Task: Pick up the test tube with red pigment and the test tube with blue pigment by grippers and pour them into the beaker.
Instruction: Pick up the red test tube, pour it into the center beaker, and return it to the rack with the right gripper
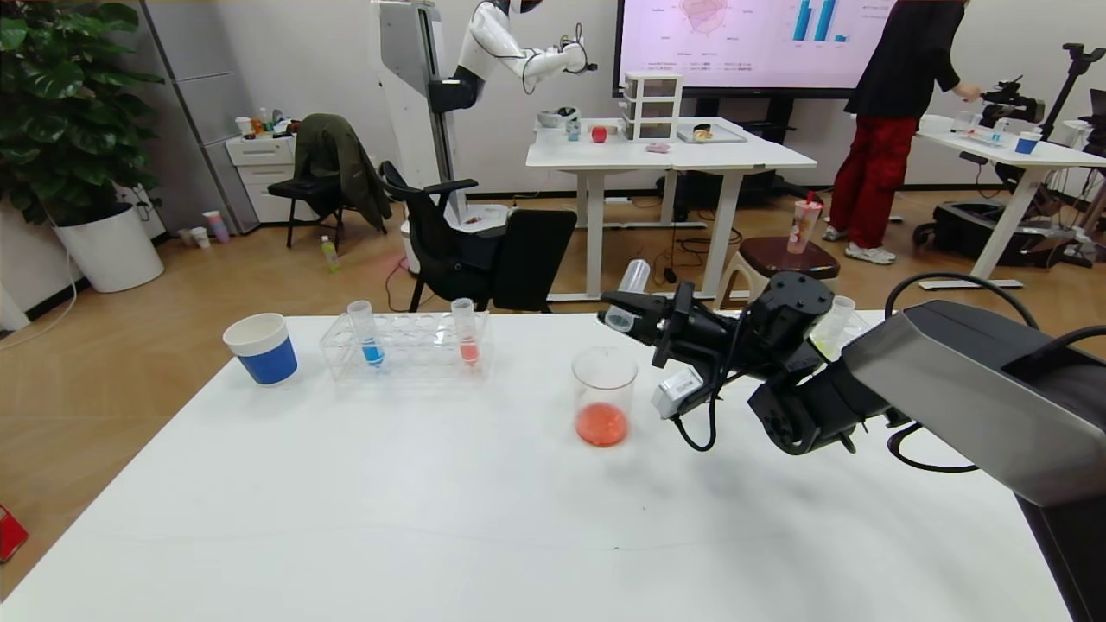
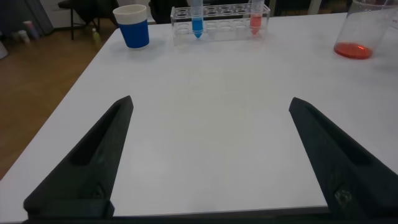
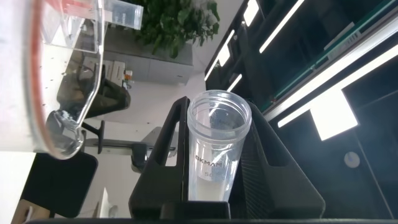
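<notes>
My right gripper (image 1: 624, 313) is shut on a clear test tube (image 1: 631, 289) that looks empty and lies tilted, mouth down toward the beaker (image 1: 604, 380), just above and right of its rim. The beaker holds red liquid at its bottom. In the right wrist view the tube (image 3: 214, 149) sits between the fingers (image 3: 165, 155), with the beaker (image 3: 62, 81) close by. The test tube with blue pigment (image 1: 367, 337) stands in the clear rack (image 1: 406, 350). My left gripper (image 2: 211, 102) is open and empty, low over the table. No tube with strong red liquid shows.
A tube of paler salmon-red liquid (image 1: 467, 333) stands in the same rack. A blue paper cup (image 1: 262, 348) stands left of the rack. A yellow-green tube (image 1: 834, 328) stands behind my right arm. The white table (image 1: 432, 518) stretches in front.
</notes>
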